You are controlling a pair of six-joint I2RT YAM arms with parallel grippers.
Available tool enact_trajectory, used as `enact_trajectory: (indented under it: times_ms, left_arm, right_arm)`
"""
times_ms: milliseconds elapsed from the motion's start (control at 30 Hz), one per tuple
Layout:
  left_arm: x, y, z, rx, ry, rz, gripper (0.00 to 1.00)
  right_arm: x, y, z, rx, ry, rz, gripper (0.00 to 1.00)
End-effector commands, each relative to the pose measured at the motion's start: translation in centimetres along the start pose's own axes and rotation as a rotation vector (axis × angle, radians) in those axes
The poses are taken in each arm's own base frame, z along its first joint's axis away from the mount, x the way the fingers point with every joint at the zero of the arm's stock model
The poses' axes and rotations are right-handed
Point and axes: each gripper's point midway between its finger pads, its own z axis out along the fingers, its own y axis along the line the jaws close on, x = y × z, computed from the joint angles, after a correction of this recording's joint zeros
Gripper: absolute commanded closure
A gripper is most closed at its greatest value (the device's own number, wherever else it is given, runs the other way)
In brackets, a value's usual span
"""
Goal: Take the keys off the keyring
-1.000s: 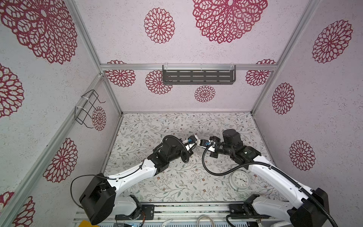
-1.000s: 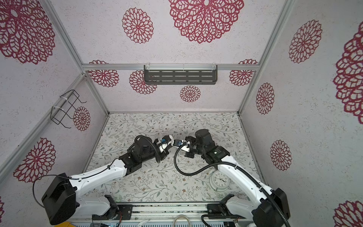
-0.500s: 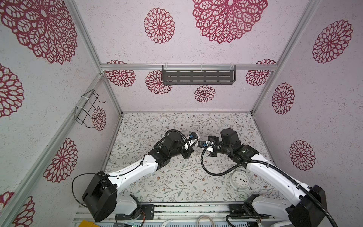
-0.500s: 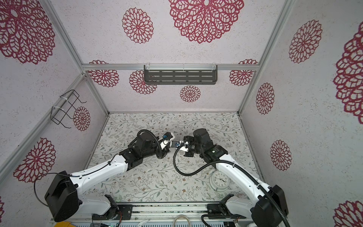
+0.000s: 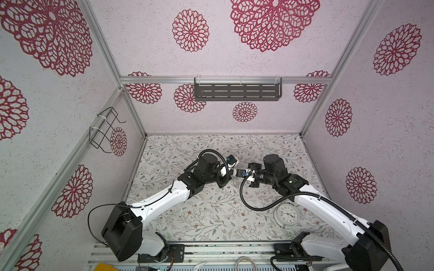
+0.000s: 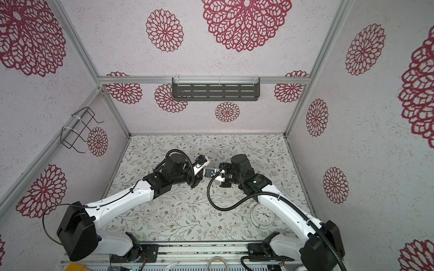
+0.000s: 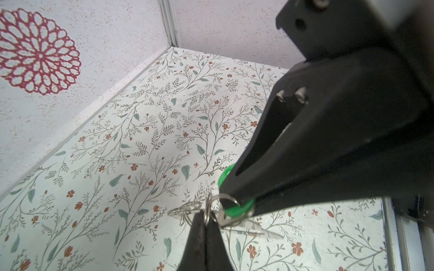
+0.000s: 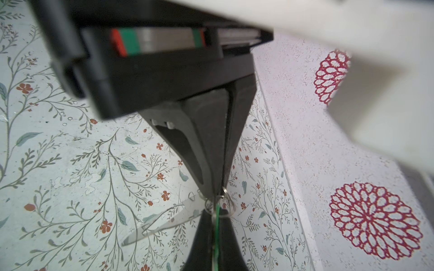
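Pinching: left hand (image 7: 203, 219) keyring (image 7: 207, 206), right hand (image 7: 234, 194) green-tagged key (image 7: 239, 209).

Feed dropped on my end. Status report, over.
Left gripper shut on keyring. Right gripper shut on green-tagged key. Key not yet off. Clock well clear.

The clock (image 5: 286, 214) rests on the tabletop (image 5: 202, 211) near its front right corner, close by the right arm. Behind and to the left of the clock, over the tabletop's middle, the left pincer (image 7: 229, 199) and right pincer (image 8: 212, 192) meet tip to tip. The keyring (image 7: 207, 207) and 2 keys (image 7: 185, 210) sit at that meeting point. Far behind the clock, a shelf (image 5: 237, 91) hangs on the back wall. Far to the clock's left, a wire rack (image 5: 104, 131) hangs on the side wall.
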Motion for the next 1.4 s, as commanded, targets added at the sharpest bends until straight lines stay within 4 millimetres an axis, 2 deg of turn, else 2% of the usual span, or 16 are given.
enact_trajectory:
  times_ms: [0,133,267,367,467,633,867,1200,1367]
  left_arm:
    - [-1.6,2.1,-0.5,-0.045,-0.041,-0.03,0.9]
    - [-1.6,1.9,-0.9,-0.03,-0.047,-0.037,0.78]
    - [-0.7,1.8,-1.0,-0.039,-0.038,-0.047,0.69]
    - [0.2,1.7,-1.3,-0.051,-0.052,-0.04,0.66]
    - [0.3,1.5,-1.8,-0.046,-0.096,-0.026,0.64]
    - [0.1,0.3,-2.3,0.018,-0.177,-0.002,0.62]
    - [-0.3,1.0,-3.5,0.078,-0.285,-0.065,0.61]
    - [-0.5,-0.5,-4.2,0.277,-0.293,-0.062,0.6]
    - [-0.4,-1.2,-3.8,0.371,-0.267,-0.058,0.6]
  right_arm:
    - [-2.6,0.9,-1.0,-0.057,-0.131,0.02,1.0]
    - [-2.0,0.7,-1.0,-0.061,-0.125,0.043,1.0]
    - [-2.3,0.1,-1.1,-0.065,-0.15,0.073,1.0]
    - [-2.5,0.2,-1.3,-0.07,-0.164,0.075,1.0]
    - [-2.6,0.5,-1.5,-0.09,-0.173,0.085,1.0]
    - [-3.2,0.7,-2.0,-0.104,-0.209,0.082,1.0]
    - [-2.9,1.2,-2.2,-0.122,-0.192,0.063,1.0]
    - [-3.2,1.5,-2.2,-0.145,-0.181,0.047,1.0]
    - [-3.5,1.7,-2.2,-0.152,-0.182,0.041,1.0]
